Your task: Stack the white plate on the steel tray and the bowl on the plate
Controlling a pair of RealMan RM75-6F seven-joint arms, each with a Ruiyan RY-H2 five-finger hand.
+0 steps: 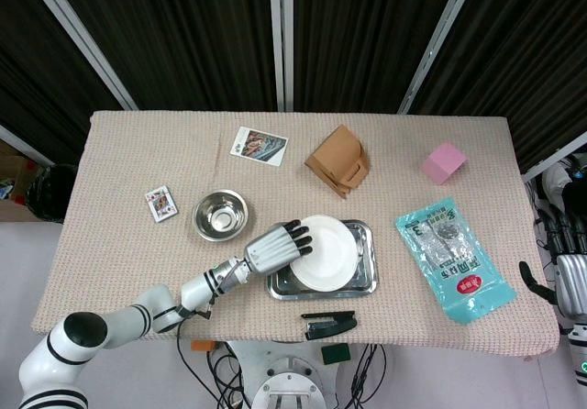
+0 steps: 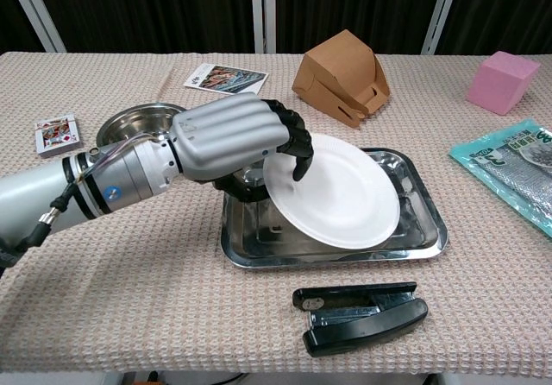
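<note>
While gripped by the left hand (image 2: 237,139), white plate (image 2: 332,191) tilted inside steel tray (image 2: 423,230).

A robotics lab or test cell, not a home. Shown by the black pleated curtains (image 1: 367,33) with bare metal struts (image 1: 83,38) closing off the far side, and by a lone table (image 1: 119,244) under a beige woven cloth. Scattered across it, unrelated test props: a playing card (image 1: 161,204) at left, a photo card (image 1: 258,146) and brown paper box (image 1: 337,160) at the far edge, a pink block (image 1: 443,162) and teal packet (image 1: 453,258) at right, a black stapler (image 1: 328,325) near. Loose cables (image 1: 220,372) beneath the near edge.
</note>
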